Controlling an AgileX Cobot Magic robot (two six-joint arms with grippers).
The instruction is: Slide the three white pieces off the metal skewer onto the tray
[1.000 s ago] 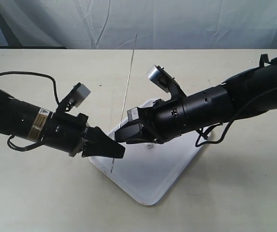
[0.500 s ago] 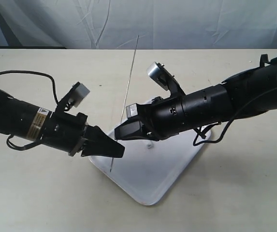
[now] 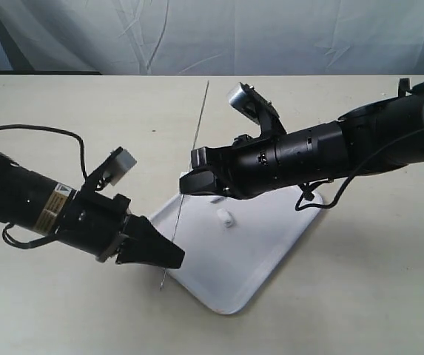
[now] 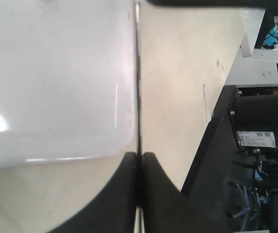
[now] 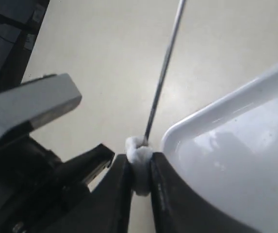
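Observation:
The metal skewer [image 3: 194, 151] slants across the table, its lower end over the near-left edge of the white tray [image 3: 248, 266]. My left gripper [image 3: 175, 259] is shut on the skewer's lower part; in the left wrist view the rod [image 4: 138, 87] runs out from between the closed fingers [image 4: 139, 155] along the tray's [image 4: 56, 73] rim. My right gripper [image 3: 186, 183] is shut on one white piece [image 5: 138, 148] that is still threaded on the skewer [image 5: 164, 73], beside the tray's corner [image 5: 236, 145]. Another white piece [image 3: 224, 218] lies loose on the tray. A third piece does not show.
The tray sits diagonally on a pale tabletop. A grey cloth backdrop hangs behind the table's far edge. Both black arms reach in over the table, and cables trail from each.
The right gripper has closed on a white piece and moved back. The left gripper has drawn the skewer toward the front left.

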